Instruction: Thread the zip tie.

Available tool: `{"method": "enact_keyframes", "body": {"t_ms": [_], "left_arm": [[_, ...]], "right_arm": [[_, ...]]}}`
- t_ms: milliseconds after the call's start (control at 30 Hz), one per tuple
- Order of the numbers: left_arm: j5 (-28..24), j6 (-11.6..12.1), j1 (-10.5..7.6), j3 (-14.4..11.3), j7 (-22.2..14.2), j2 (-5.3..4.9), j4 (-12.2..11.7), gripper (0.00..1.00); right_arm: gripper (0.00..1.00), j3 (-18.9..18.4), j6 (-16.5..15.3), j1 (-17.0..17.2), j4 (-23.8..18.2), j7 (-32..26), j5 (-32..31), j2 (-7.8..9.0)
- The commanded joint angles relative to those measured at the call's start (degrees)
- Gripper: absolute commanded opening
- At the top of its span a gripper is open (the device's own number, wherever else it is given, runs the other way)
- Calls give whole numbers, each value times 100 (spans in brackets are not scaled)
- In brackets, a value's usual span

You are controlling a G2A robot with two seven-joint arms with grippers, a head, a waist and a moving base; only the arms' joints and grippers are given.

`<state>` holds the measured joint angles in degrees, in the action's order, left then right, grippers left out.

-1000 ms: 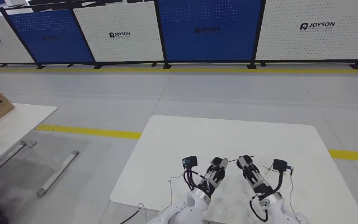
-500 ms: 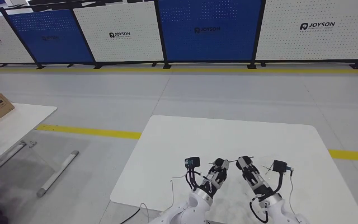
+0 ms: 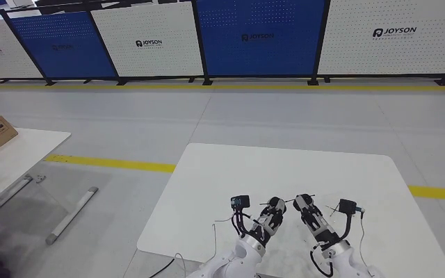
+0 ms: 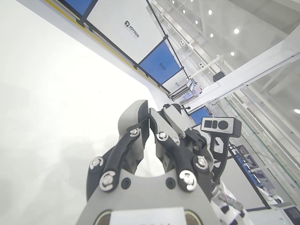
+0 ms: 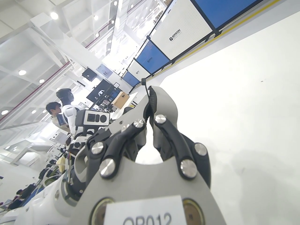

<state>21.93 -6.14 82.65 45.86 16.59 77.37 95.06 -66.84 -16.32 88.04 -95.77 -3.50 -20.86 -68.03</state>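
Both hands are close together, above the near part of the white bench [image 3: 229, 181]. The left hand [image 4: 149, 119] is closed on the thin black zip tie [image 4: 137, 125]. The right hand [image 5: 150, 94] pinches it just below its head.

We see a white counter [image 3: 278, 170] on grey floor [image 3: 139, 118] crossed by a yellow line [image 3: 111, 163], blue and white partition panels [image 3: 149, 38] behind, ceiling lights [image 4: 236, 31] overhead.

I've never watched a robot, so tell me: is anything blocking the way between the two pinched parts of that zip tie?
Nothing visible does. The left gripper is shut on the zip tie strap, the right gripper just below its head, with open air above the table between them.
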Motion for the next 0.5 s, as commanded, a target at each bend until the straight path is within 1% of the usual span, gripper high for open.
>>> {"method": "enact_keyframes", "body": {"t_ms": [0,467], "left_arm": [[25,19,14,1,-15,4,11,0],[141,93,79,30,-82,34,53,0]], "right_arm": [[0,-8,-13,-2,2,-33,15,-3],[0,-41,-30,4,8,-198,59,-32]]}}
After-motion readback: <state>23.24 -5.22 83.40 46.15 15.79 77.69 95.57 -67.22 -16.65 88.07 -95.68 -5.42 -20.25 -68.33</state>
